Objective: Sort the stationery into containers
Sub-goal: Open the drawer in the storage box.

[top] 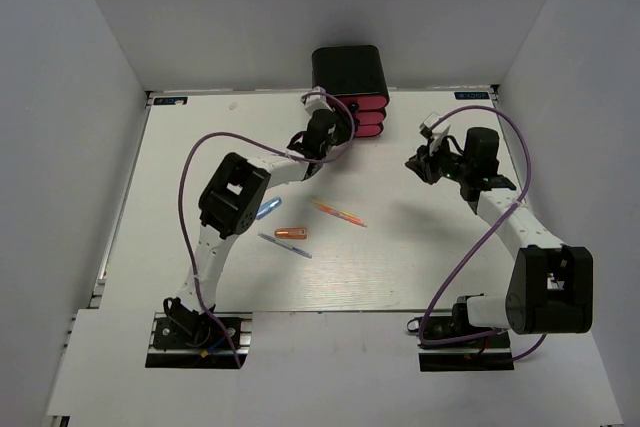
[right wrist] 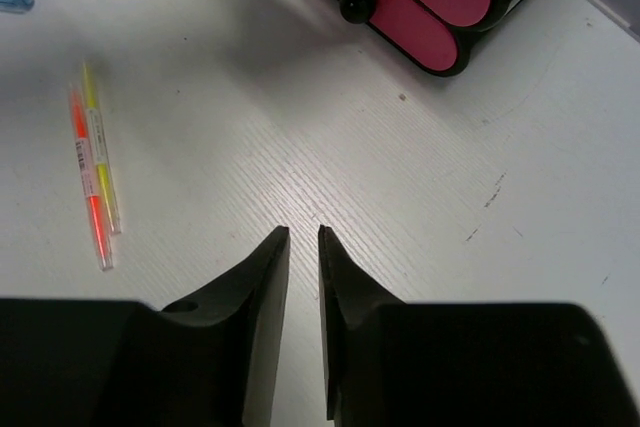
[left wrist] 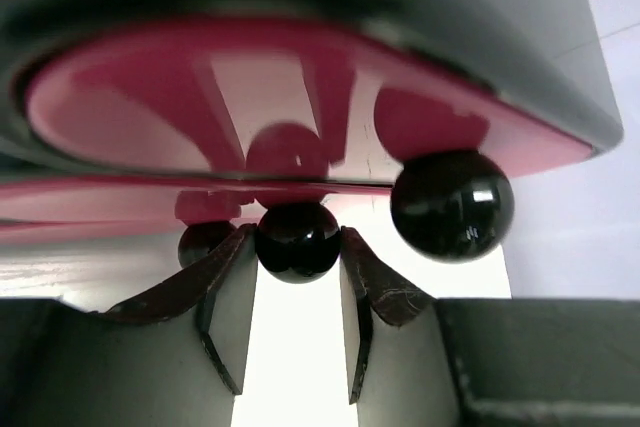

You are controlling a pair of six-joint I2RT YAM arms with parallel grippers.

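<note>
Furthest left on the tabletop (top: 400,267), a light blue marker (top: 268,209) is seen lying close beside the left arm. Just right of it and nearer the arm bases, a thin blue-grey pen (top: 285,245) lies at a slant. A short orange marker (top: 292,234) is set right beside the pen's far side; whether the two touch cannot be told.

Further right and towards the far edge, the left claw (top: 343,127) is reached in against the pink drawers (top: 367,117) of the black cabinet (top: 345,72), which stands at the middle of the far edge. In the left wrist view the claw (left wrist: 297,247) is closed about one black knob (left wrist: 297,240), a fingertip laid against each side of it, so the opening is held only as wide as the knob. Two other knobs are seen there: one (left wrist: 452,205) off to the right and clear of the fingers, one (left wrist: 205,240) half hidden behind the left finger. Which drawer the gripped knob belongs to cannot be told.

Near the middle of the tabletop, an orange pen (right wrist: 88,177) and a yellow pen (right wrist: 100,162) lie side by side, well apart from the cabinet.

On the right, the right claw (top: 418,163) is held above bare tabletop, right of the drawers. In its wrist view the claw (right wrist: 303,232) is drawn almost together, only a narrow slit being left between the fingers, and nothing is held in it.
</note>
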